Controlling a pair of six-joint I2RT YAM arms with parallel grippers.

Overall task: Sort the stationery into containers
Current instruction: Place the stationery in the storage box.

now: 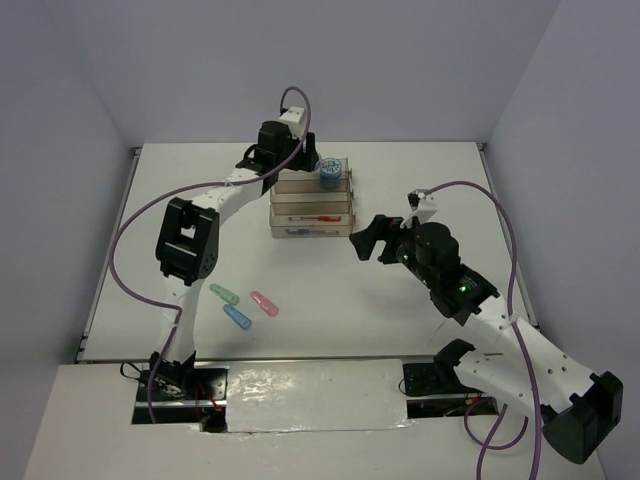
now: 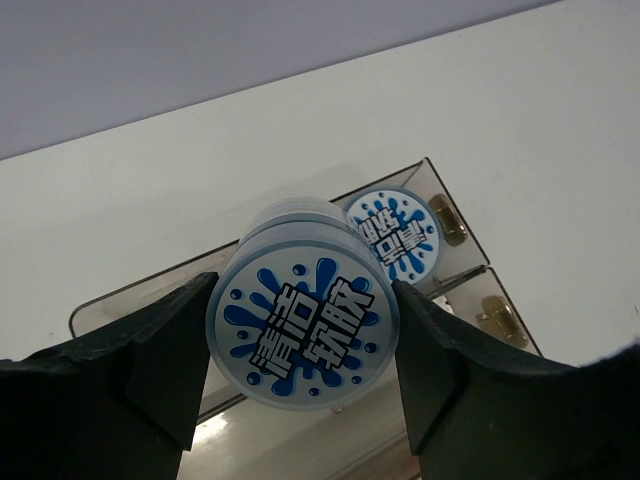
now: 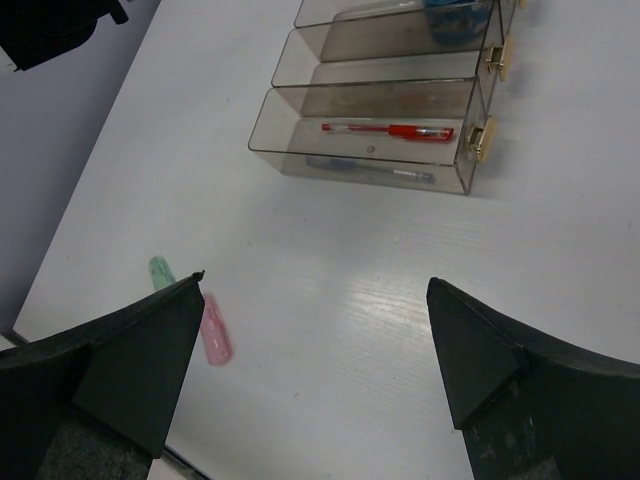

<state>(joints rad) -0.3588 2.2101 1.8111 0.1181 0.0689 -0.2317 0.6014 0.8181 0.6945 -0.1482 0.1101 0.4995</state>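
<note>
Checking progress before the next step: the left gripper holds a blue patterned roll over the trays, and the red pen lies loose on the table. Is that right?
Not quite: the red pen lies inside one of the trays, as the right wrist view shows. The left gripper does hold a blue patterned roll over the trays.

One blue roll [image 2: 303, 318] hung above the smoky trays [image 1: 305, 203], a second roll [image 2: 395, 240] sat inside; three capsules [image 1: 237, 316] lay well apart.

White links [image 1: 238, 198], black joints [image 1: 188, 245], purple cables [image 1: 113, 260]; black wedge-fingered right claw [image 3: 316, 282].
</note>
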